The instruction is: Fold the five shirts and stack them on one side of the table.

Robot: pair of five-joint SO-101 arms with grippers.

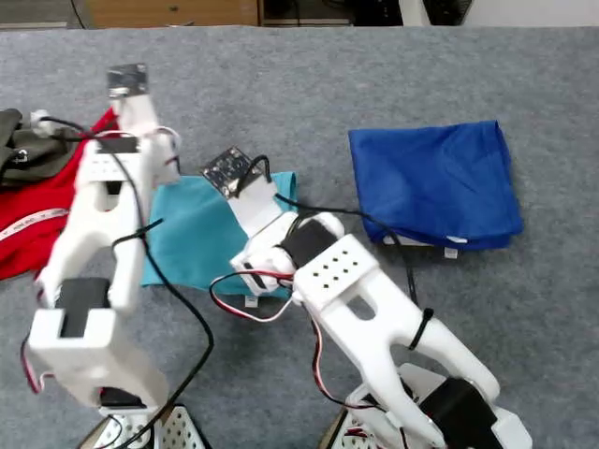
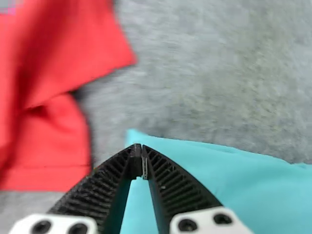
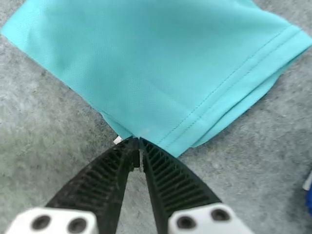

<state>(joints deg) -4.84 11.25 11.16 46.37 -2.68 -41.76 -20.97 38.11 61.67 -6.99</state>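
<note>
1. High view: the teal shirt lies flat left of the tabletop's middle, under both arms. A red shirt is at the left edge and a folded blue shirt is toward the right.
2. Left wrist view: the left gripper's fingers are pressed together, tips over the teal shirt's corner.
3. Right wrist view: the right gripper's fingers are together, tips above the teal shirt's hem corner.

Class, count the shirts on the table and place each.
4, in the high view: blue shirt right, teal shirt centre, red shirt left, dark shirt far left. Another may lie under the blue.
</note>
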